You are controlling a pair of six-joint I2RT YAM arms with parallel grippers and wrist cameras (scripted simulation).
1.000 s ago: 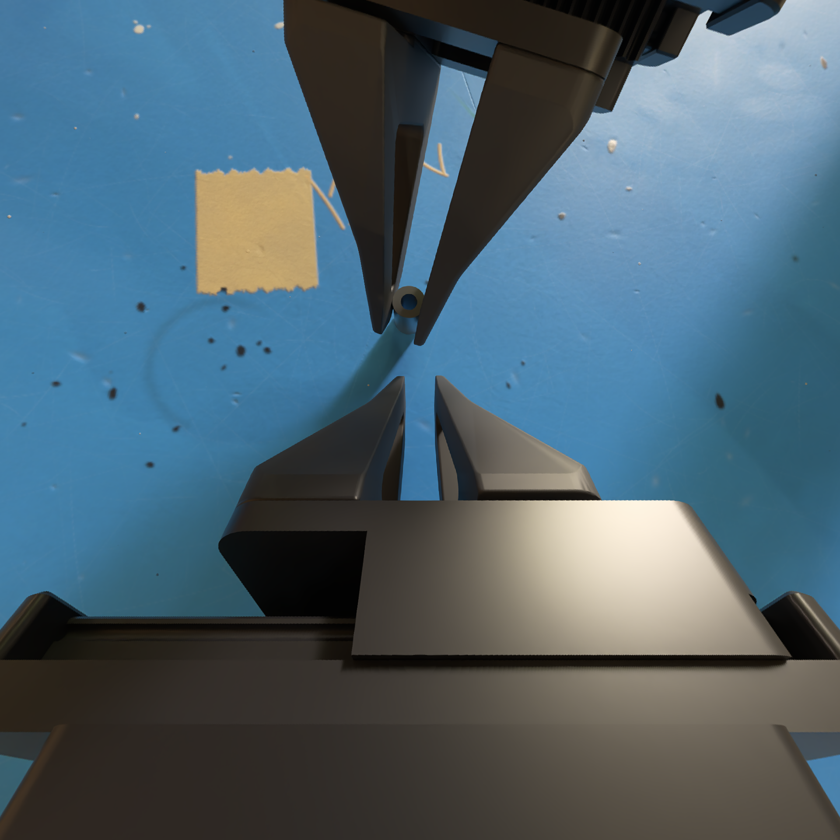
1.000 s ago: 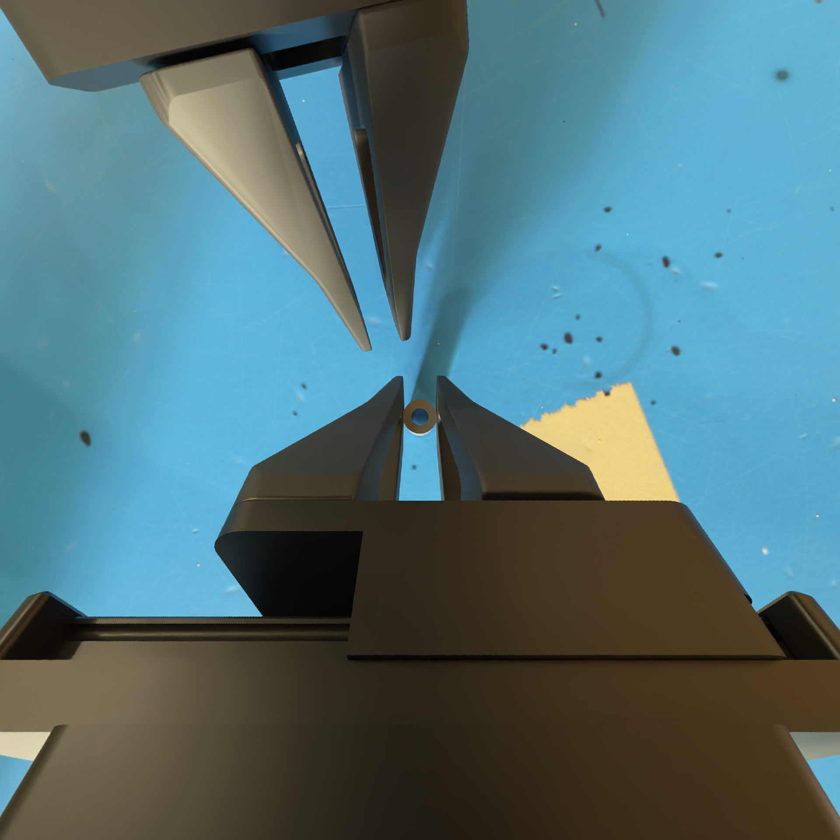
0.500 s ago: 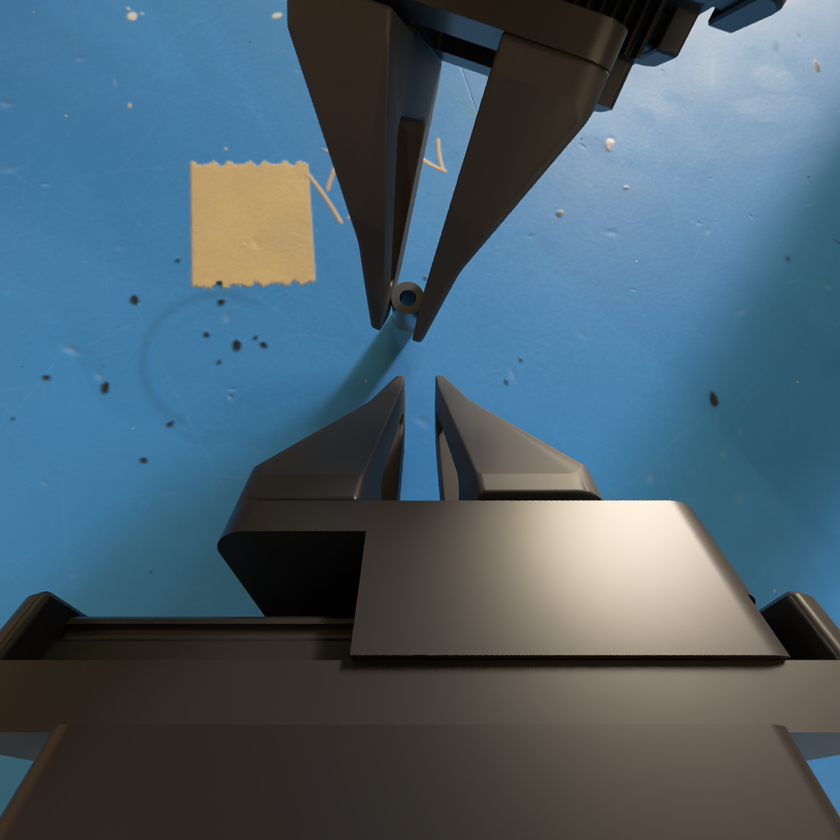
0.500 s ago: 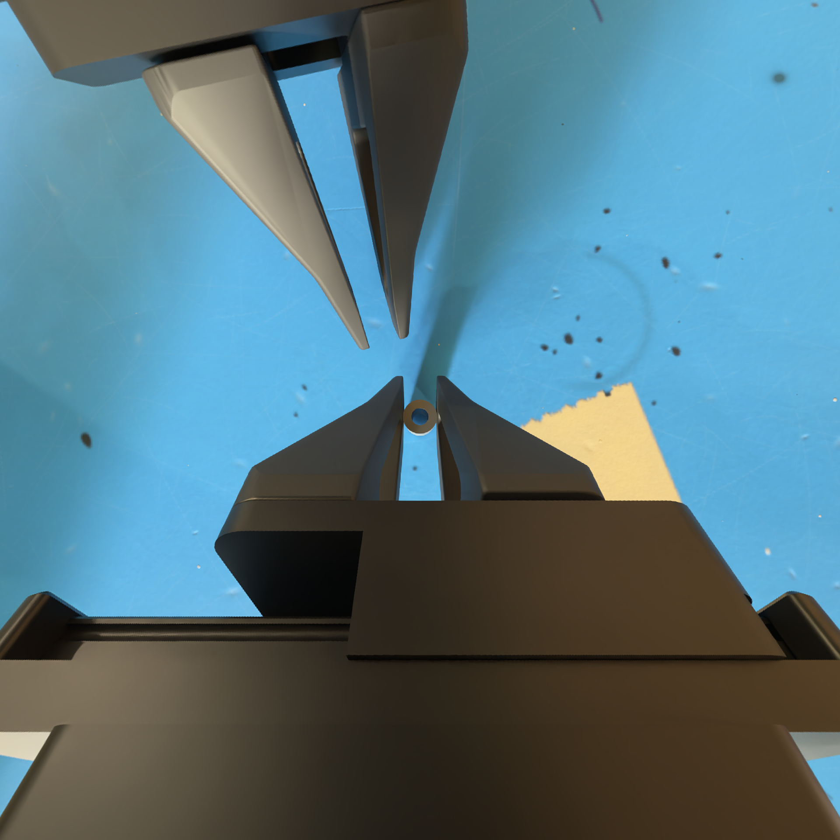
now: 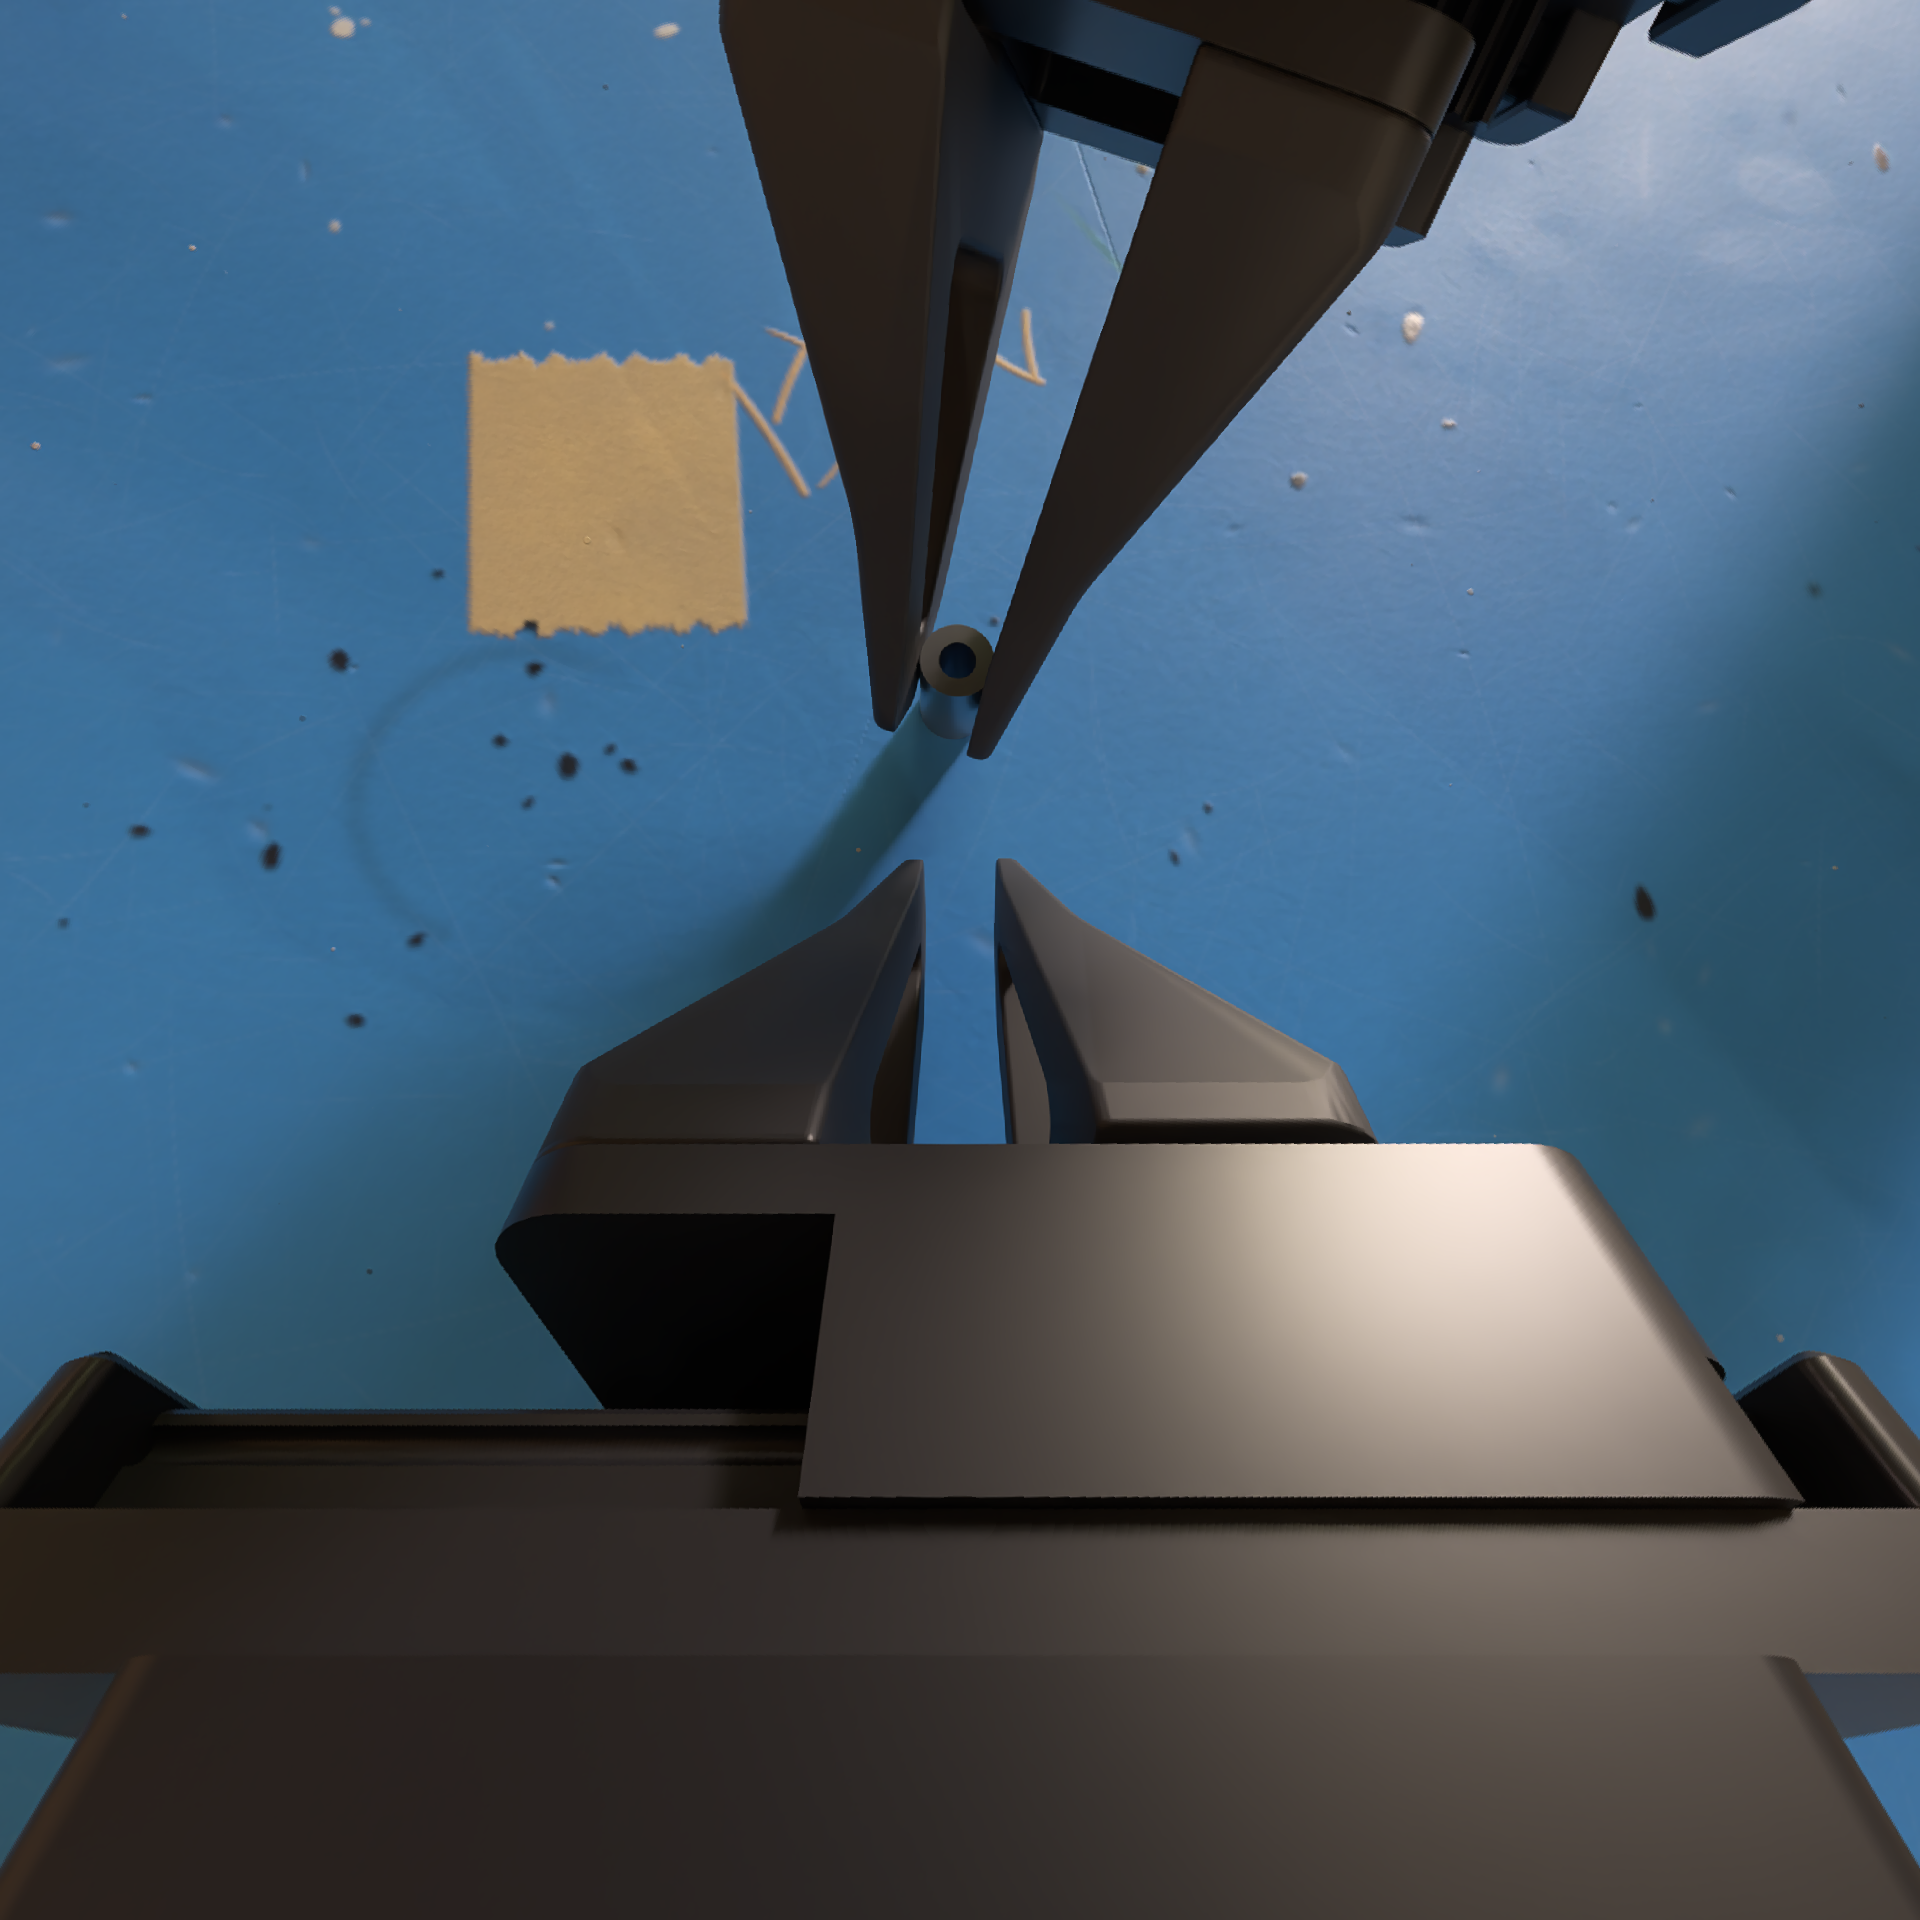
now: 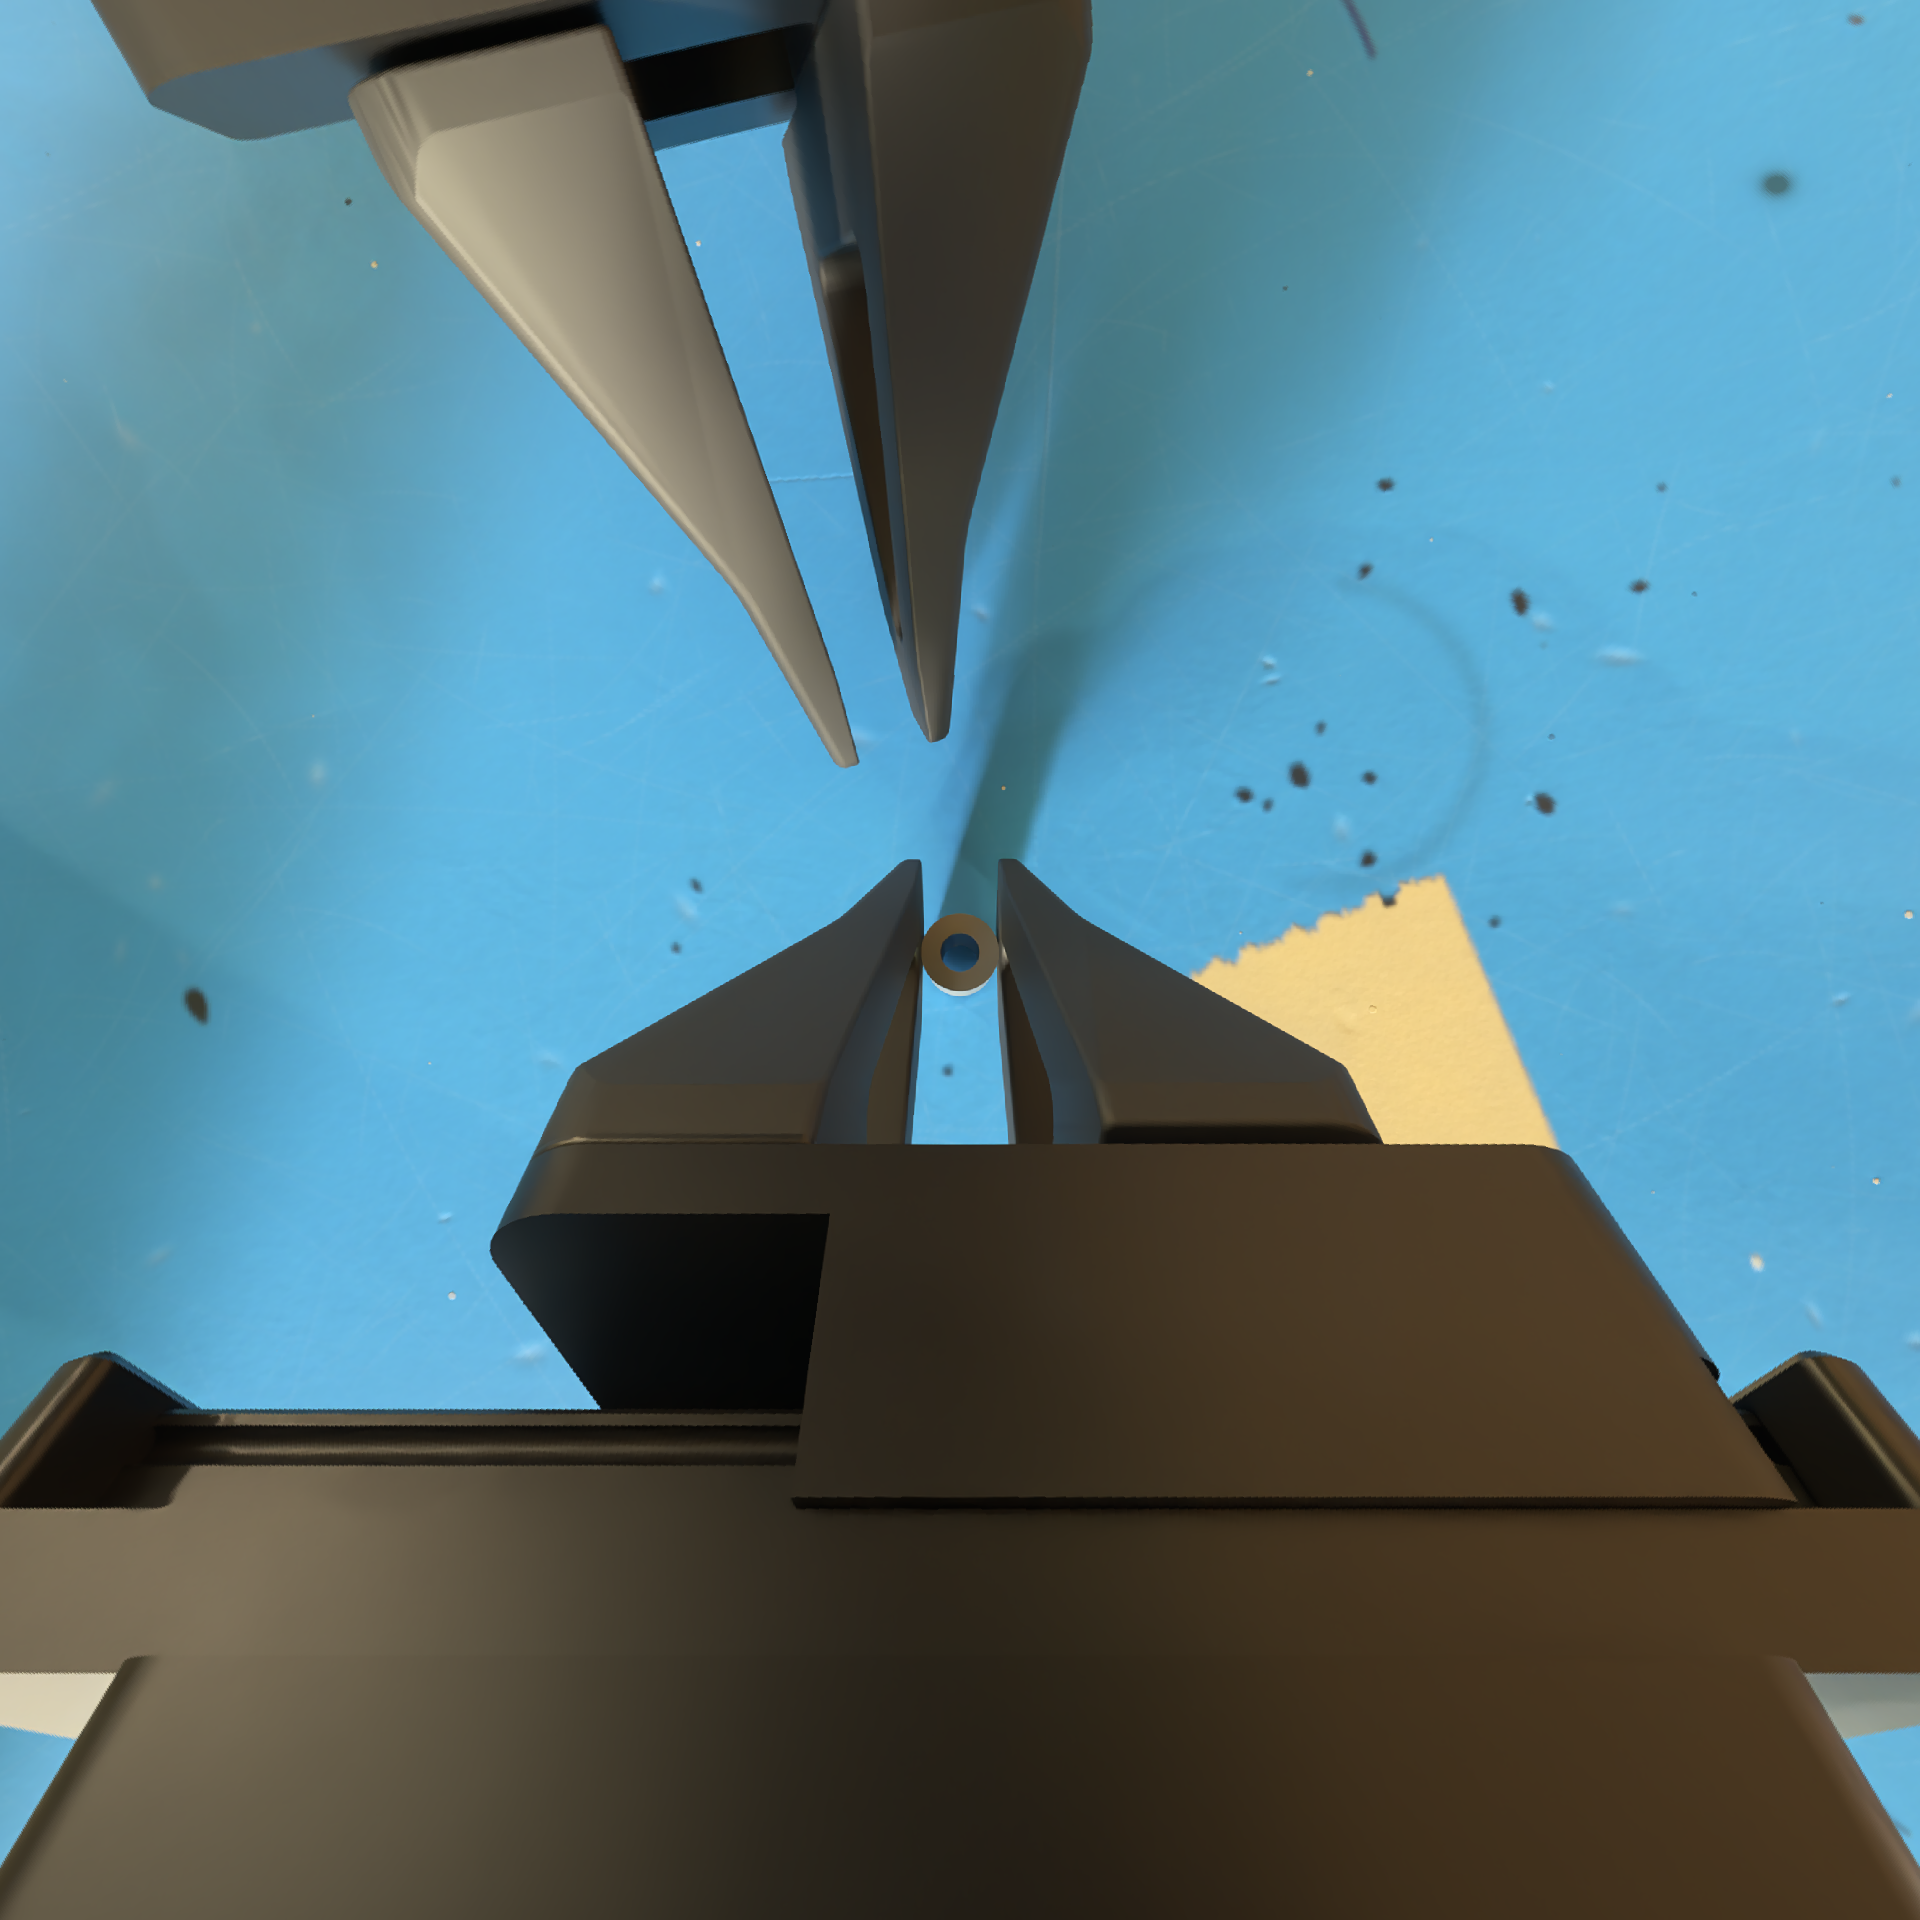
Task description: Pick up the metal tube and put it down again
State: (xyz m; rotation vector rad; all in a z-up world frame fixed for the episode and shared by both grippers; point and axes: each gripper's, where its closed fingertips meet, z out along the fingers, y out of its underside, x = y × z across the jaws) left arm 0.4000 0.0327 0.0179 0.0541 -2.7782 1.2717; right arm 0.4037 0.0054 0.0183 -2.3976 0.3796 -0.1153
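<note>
Metal tube [image 6: 959, 952] seen end-on only; its length is hidden, just the ring face shows. Right gripper [image 6: 959, 883] pinches it between its fingers [image 6: 831, 997], pointing straight down at the blue table [image 6: 312, 623]. Left gripper [image 5: 958, 883] opposite, fingers narrowly apart and empty (tips nearly meeting the other's). Tan tape patch [image 6: 1392, 1018] at mid-right, partly covered.

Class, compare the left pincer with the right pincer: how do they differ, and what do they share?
The right pincer grips the metal tube; the left pincer holds nothing. The right pincer's jaws press the tube; the left pincer's leave a narrow bare gap. Both are dark, tapered, facing tip to tip over the blue table.
</note>
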